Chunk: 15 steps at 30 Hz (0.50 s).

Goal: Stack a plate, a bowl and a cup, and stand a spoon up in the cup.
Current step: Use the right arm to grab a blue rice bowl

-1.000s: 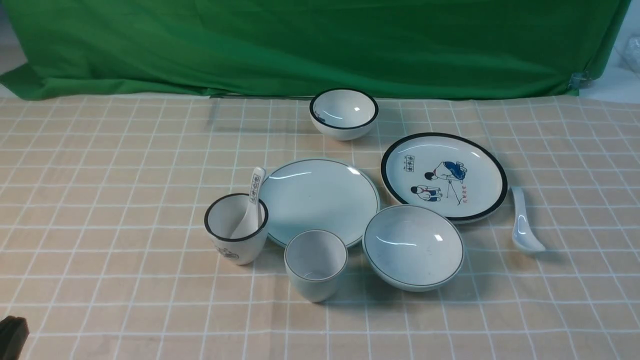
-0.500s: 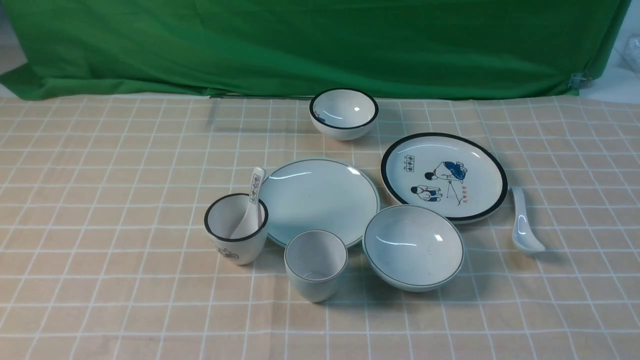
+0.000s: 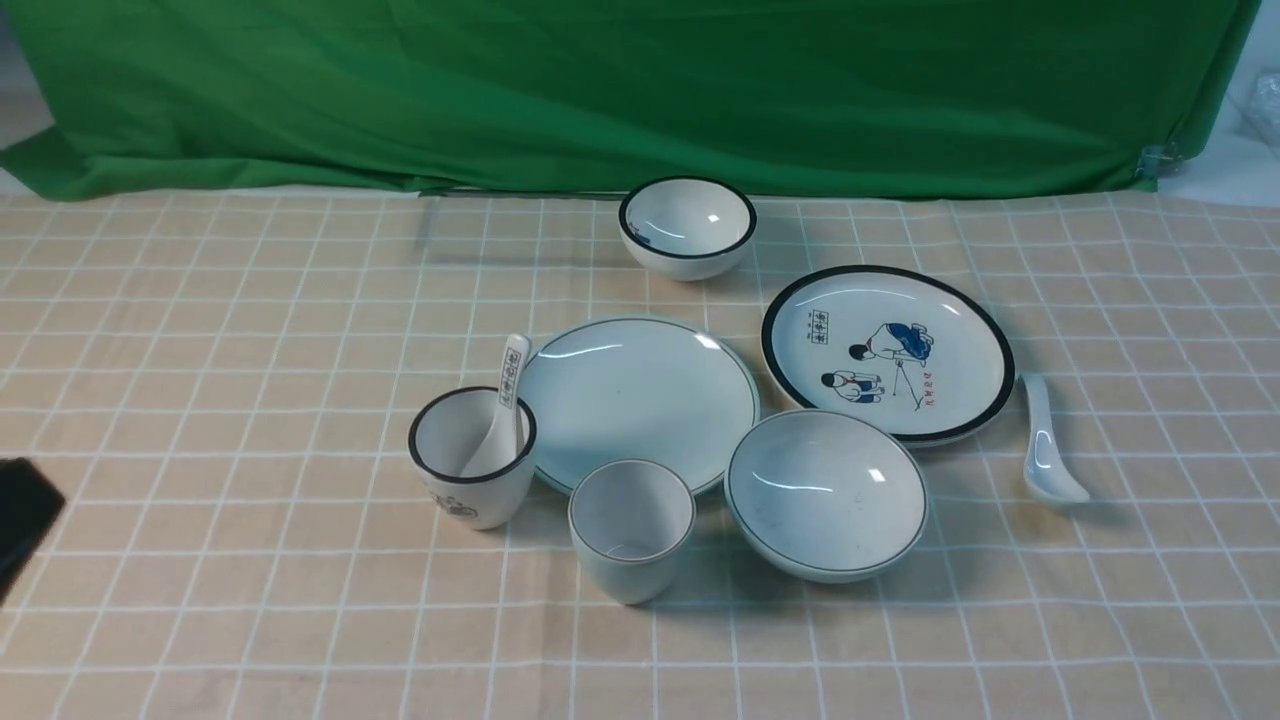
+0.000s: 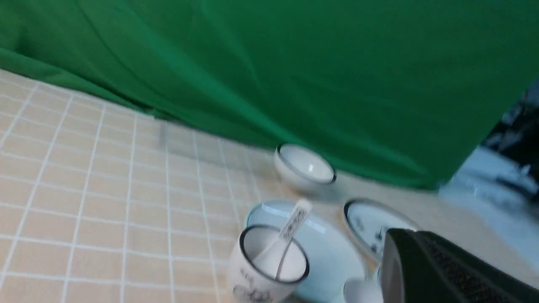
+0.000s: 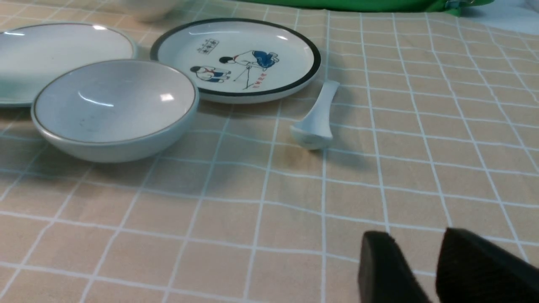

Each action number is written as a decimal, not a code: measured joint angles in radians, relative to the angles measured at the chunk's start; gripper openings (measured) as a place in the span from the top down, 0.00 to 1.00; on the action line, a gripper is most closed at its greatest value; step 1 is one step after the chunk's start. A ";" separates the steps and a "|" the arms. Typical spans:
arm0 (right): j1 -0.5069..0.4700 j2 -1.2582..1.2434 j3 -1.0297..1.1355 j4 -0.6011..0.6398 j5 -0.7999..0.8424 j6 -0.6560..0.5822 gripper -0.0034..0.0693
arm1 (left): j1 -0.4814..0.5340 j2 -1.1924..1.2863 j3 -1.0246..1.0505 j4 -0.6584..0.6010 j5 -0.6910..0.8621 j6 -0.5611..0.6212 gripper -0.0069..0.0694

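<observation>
Four pieces belong to the task, and none of them is stacked yet. The plain plate (image 3: 637, 400) lies flat on the checked tablecloth (image 3: 220, 350) in the middle, with nothing on it. The thin-rimmed bowl (image 3: 826, 492) sits upright on the cloth near the plate's near right edge. The plain cup (image 3: 632, 528) stands upright and empty just in front of the plate; I cannot tell if they touch. The plain spoon (image 3: 1048, 445) lies on the cloth at the right, beside the cartoon plate (image 3: 888, 350) and well apart from the cup.

The black-rimmed cup (image 3: 470, 455) with the printed spoon (image 3: 505, 400) inside, and the small black-rimmed bowl (image 3: 687, 225) at the back, are a different set and, in my judgement, should be left alone.

The left gripper (image 3: 22, 512) shows only at the left edge of the front view, far from the dishes; its fingers are pressed together and hold nothing. The right gripper (image 5: 414, 242) hangs low over bare cloth on the near side of the spoon, its fingers parted with only cloth between them.

So the whole work is left: bowl onto plate, cup into bowl, then spoon into cup.
</observation>
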 joint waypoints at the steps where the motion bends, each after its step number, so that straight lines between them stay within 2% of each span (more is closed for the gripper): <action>1: 0.000 0.000 0.000 0.000 0.000 0.000 0.63 | 0.000 0.000 -0.011 0.006 0.000 0.007 0.91; 2: 0.000 0.000 0.000 0.000 0.000 0.000 0.63 | 0.000 0.132 -0.102 0.042 0.115 0.067 0.91; 5: 0.000 0.000 0.000 0.000 0.000 0.000 0.63 | -0.022 0.326 -0.217 0.071 0.223 0.166 0.91; 8: 0.000 0.000 0.000 0.000 0.000 0.000 0.63 | -0.068 0.436 -0.277 0.075 0.244 0.188 0.91; 11: 0.000 0.000 0.000 0.000 -0.016 0.007 0.63 | -0.197 0.583 -0.355 0.104 0.265 0.203 0.91; 12: 0.000 0.000 0.000 0.002 -0.020 0.010 0.63 | -0.204 0.588 -0.358 0.106 0.265 0.203 0.91; 15: 0.000 0.000 0.000 0.077 -0.144 0.163 0.63 | -0.302 0.644 -0.395 0.122 0.268 0.221 0.91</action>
